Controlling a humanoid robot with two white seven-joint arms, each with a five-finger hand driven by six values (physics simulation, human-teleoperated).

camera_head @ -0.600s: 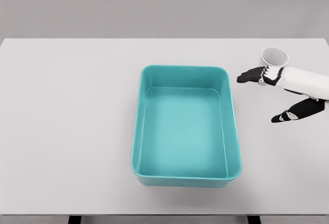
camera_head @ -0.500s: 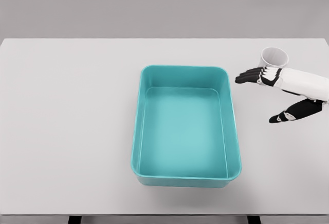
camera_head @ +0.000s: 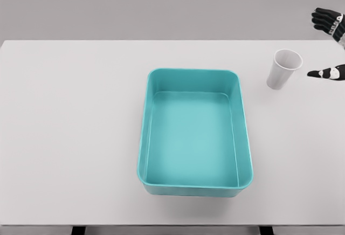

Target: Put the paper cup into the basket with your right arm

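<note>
A white paper cup [camera_head: 283,68] stands upright on the white table, to the right of the basket's far corner. The teal basket [camera_head: 148,111] sits in the middle of the table with nothing in it. My right hand [camera_head: 325,43] shows at the right edge, raised and right of the cup, fingers [camera_head: 325,17] spread above and thumb [camera_head: 325,74] below, open and holding nothing. A gap separates it from the cup. The left arm is out of view.
The white table [camera_head: 70,127] stretches wide to the left and in front of the basket. A grey wall stands behind the table's far edge.
My right hand has pulled back from beside the cup to the right and upward, toward the frame's edge. The cup now shows in full and has not moved.
</note>
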